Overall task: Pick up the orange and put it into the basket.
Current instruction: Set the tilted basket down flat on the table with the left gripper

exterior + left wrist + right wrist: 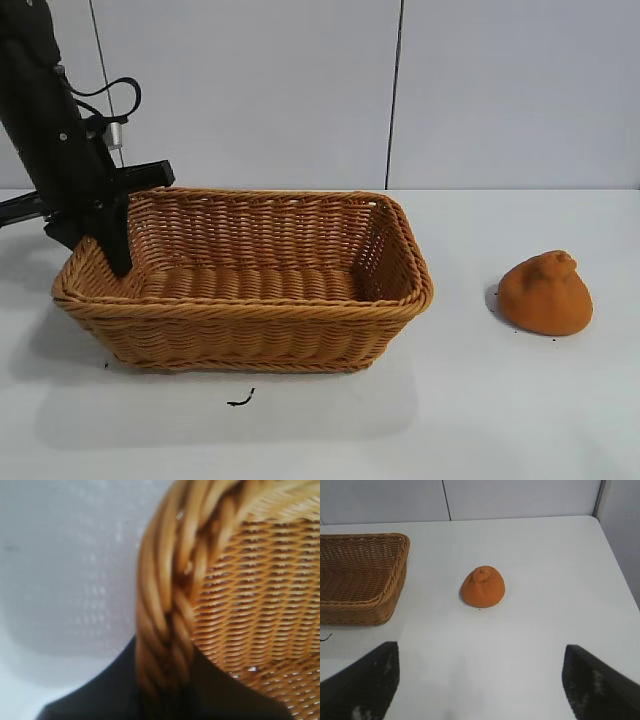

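- At the left gripper: pointing steeply down at the left end of the large rectangular tan woven wicker basket, dark fingers one on each side of the braided rim, clenched narrowly on that rim, as far as visible in the left wrist view.
- Risk here: tipping or dragging of the basket with any lift or pull of this arm, because of the hold at one end only; possibly also slipping off the round braid and bumping the wall.
- At the right gripper: spread wide, holding nothing, high over the white table and well apart from the fruit; not visible in the exterior view.
- For the dull brownish-orange lumpy orange with a knob on top: resting on the table, right of the basket, well apart from it, not yet touched.
- Risk in the pick: rolling or sliding away under uneven finger contact, because of the rounded, drop-like shape; squeezing out upward with a grip too high near the knob.
- Risk in the transport: hitting the right wall of the basket with too low a path, or dropping outside after a shift of the basket by the left arm.
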Robot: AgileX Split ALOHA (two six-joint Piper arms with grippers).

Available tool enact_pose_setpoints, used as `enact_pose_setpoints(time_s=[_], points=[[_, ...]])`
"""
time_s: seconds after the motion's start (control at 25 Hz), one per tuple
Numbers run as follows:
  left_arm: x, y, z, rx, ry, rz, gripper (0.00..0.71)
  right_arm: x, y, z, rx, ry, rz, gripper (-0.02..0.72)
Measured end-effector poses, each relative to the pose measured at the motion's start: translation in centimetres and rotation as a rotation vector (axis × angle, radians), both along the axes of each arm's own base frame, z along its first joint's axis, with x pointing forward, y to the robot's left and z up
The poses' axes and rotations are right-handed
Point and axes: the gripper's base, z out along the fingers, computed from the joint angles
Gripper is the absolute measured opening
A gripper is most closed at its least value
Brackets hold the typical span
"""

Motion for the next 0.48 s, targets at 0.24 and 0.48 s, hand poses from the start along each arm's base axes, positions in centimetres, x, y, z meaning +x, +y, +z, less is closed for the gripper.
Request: enact_pose_setpoints(time_s=[0.24,0.48], points=[[0.07,0.00,-0.89,-0.003,0.019,0.003,0.087,0.00,0.00,0.00,0.000,0.000,0.000,0.610],[0.09,-0.06,-1.03,-0.009,0.021,0.006,0.278,0.00,0.00,0.00,0.000,0.000,0.000,0.610]])
